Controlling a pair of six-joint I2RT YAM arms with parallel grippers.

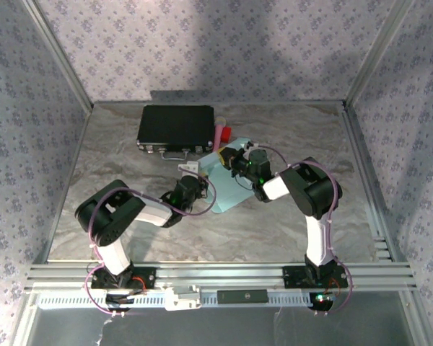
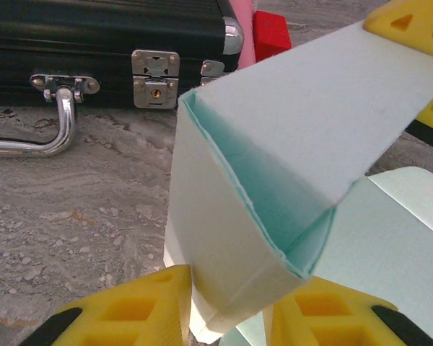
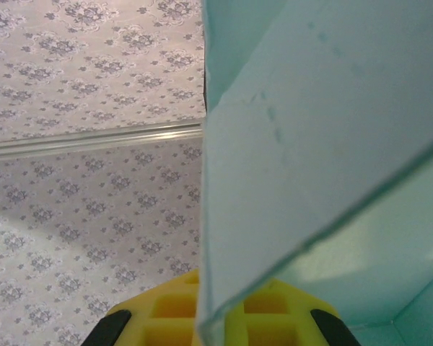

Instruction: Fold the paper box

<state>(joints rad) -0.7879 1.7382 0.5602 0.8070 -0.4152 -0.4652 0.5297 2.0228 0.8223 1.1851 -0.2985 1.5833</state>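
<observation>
**Mid-Fold at the Middle of the Table**

Seen at the middle of the grey-veined, stone-look table (image 1: 130,238), just in front of the large black rectangular case (image 1: 175,126) with its chrome handle and latches: the pale light-blue thin-card paper box (image 1: 220,191), part flat on the surface, part raised. Held from one side only. Pinched at a lifted panel by the right gripper (image 3: 202,321), jaws together on the card's edge, yellow fingers tilting that panel up and over. Straddled lower down by the part-open left gripper (image 2: 231,321), yellow fingers on either side of a short upright wall, folded along its creases into an open-ended sleeve.

Judged from the standing walls and the flap lying loose: midway through raising the sides, with no end closed and no tab tucked. Called for next, most likely: bringing the raised panel down square over the sleeve, pressing the crease sharp, then letting go to reach the loose flap lying flat to the right. Calls for a light, steady hold, given thin card apt to buckle or tear under a hard pull in opposite directions. Also worth minding: little room behind, with the case, a pink cylinder (image 2: 242,29) and a red block (image 2: 270,32) close by the far edge of the card.
</observation>
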